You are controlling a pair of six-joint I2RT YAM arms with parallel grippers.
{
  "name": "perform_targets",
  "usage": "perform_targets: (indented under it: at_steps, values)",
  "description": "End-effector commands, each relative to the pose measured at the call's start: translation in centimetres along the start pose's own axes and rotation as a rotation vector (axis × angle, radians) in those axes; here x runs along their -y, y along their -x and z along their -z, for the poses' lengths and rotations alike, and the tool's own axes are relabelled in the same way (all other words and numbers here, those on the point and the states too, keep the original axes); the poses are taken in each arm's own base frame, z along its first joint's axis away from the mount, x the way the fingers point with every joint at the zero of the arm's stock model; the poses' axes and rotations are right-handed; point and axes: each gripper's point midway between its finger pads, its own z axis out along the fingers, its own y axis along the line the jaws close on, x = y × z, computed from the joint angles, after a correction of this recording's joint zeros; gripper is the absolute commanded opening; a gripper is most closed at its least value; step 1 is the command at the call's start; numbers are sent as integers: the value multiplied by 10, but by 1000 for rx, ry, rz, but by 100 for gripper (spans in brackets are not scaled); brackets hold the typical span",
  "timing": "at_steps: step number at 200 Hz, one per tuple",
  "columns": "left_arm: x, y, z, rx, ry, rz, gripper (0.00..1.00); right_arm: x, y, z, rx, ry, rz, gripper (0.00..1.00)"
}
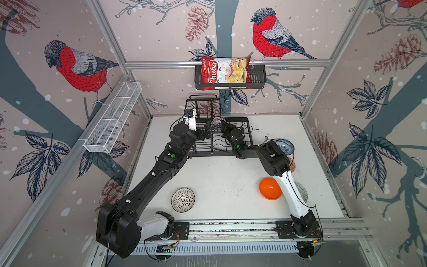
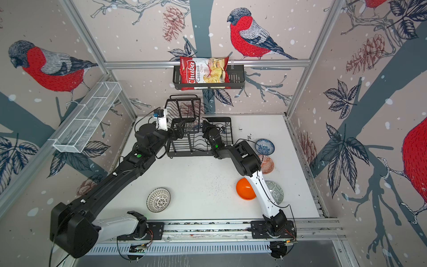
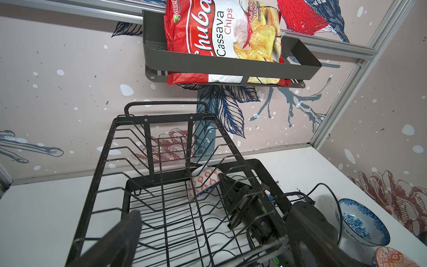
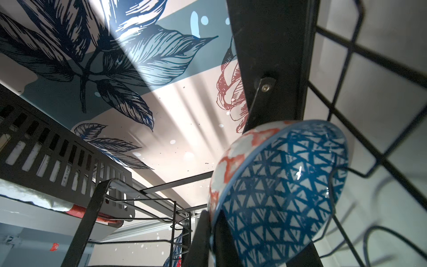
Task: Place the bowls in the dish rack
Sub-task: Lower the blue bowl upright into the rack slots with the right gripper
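- Bowls, six in all, small glossy glazed rounds. Five rest on the flat white counter (image 1: 219, 175): plain orange bowl (image 1: 269, 188), black-and-white radial bowl (image 1: 183, 200), blue-white floral bowl (image 1: 285, 145), orange-white patterned bowl (image 2: 268, 165), grey-green patterned bowl (image 2: 276, 191).
- The sixth, the blue triangle-lattice bowl (image 4: 282, 191), has orange-and-white blotches outside. It stands tipped on edge inside the dish rack (image 1: 215, 153), under the raised upper shelf (image 3: 166, 118) and over the wavy lower tray (image 2: 189, 153). Whether it touches the wires cannot be told.
- One dish rack, thin black wire in two tiers, stands at the back of the counter.
- The right hand (image 4: 211, 226) pinches that bowl's rim, one finger on each side.
- The left hand (image 3: 213, 212) is spread wide and holds nothing, just beside the upper shelf and apart from the bowl.
- Two hands, one of them holding a bowl.
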Motion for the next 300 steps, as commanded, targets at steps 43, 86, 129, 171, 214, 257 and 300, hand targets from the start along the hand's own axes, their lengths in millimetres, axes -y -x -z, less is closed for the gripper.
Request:
perform_targets:
  at_steps: [43,86,129,171,214,257,300]
  values:
    - [2,9,0,31,-15,11,97,2,-3,1,-4,-8,-44,12]
    - [1,9,0,32,-16,11,97,-4,-3,1,-6,0,-40,13]
    - [1,9,0,30,-13,11,97,-13,-3,2,-16,11,-32,17]
    - [0,10,0,32,-13,11,97,-28,1,4,-14,24,-11,21]
    - [-1,11,0,35,-12,13,97,-38,2,6,-21,34,-3,23]
    - [-3,11,0,35,-7,20,97,-49,6,16,-16,28,36,27]
    - [-5,10,0,27,-3,31,97,-58,20,36,-13,-27,107,32]
